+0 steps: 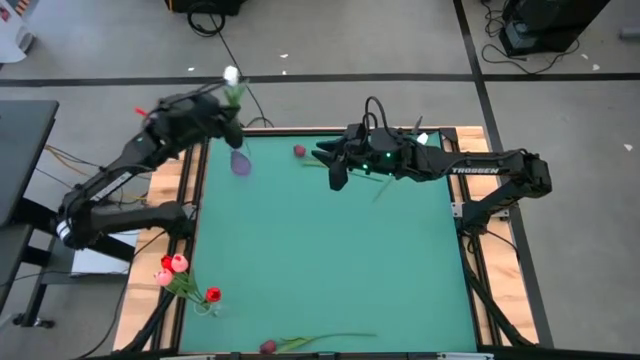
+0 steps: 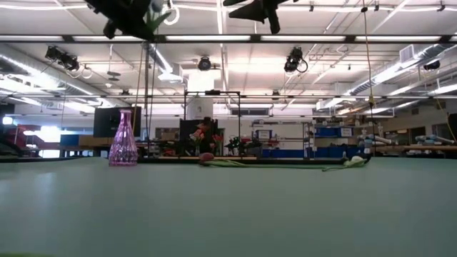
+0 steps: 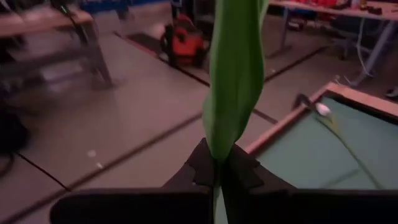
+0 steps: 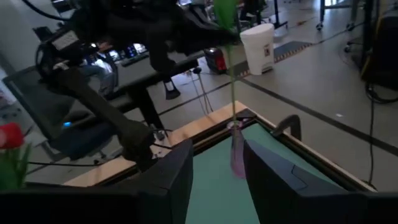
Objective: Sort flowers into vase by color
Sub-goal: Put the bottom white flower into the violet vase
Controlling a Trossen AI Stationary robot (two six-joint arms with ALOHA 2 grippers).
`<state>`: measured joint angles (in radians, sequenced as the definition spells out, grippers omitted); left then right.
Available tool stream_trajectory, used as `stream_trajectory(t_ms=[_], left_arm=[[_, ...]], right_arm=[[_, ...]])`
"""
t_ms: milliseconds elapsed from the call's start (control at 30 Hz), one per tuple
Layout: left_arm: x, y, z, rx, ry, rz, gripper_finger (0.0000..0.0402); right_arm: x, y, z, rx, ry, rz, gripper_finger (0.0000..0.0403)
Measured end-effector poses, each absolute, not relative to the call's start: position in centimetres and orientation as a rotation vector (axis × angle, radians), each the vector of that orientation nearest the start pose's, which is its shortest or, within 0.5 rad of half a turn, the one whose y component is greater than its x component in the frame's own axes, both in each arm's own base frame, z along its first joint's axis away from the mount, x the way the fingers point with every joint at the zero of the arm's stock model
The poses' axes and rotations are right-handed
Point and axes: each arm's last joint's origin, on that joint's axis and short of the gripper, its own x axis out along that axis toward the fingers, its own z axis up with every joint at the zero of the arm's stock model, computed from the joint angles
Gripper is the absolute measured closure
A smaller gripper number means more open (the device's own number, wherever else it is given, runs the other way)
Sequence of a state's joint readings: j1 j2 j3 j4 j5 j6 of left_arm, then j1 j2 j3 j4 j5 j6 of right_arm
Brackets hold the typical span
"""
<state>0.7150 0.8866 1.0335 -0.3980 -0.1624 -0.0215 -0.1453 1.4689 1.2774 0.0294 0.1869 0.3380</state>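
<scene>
The left gripper (image 1: pixel 228 108) is clamped on a white tulip (image 1: pixel 231 76) by its stem, whose lower end enters the pink vase (image 1: pixel 241 162) at the mat's eleven o'clock. The right gripper (image 1: pixel 332 160), at twelve o'clock, hovers with fingers parted and empty. Red and pink tulips (image 1: pixel 176 267) stand in a clear vase at eight o'clock.

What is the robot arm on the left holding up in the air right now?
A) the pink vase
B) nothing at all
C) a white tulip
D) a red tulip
C: the left gripper is shut on the stem of a white tulip, held above the pink vase at the table's far left corner; the right wrist view shows the stem's tip at the vase's mouth.
</scene>
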Motion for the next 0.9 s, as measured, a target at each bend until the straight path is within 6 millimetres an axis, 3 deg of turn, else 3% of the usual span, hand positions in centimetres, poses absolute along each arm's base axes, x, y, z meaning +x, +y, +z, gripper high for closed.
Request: stream_trajectory(t_ms=[233,500,900], left_arm=[[10.6,11.7,40.0,0.015,0.188,0.937,0.0388],[9.0,12.7,39.1,-0.039,0.266,1.037,0.0386],[9.4,13.7,36.4,-0.129,0.262,1.005,0.0384]], right_arm=[[33.4,-5.9,35.9,0.332,0.145,-0.380,0.0253],[33.3,-6.7,35.9,0.339,0.139,-0.404,0.0254],[33.3,-6.8,35.8,0.337,0.140,-0.409,0.0254]])
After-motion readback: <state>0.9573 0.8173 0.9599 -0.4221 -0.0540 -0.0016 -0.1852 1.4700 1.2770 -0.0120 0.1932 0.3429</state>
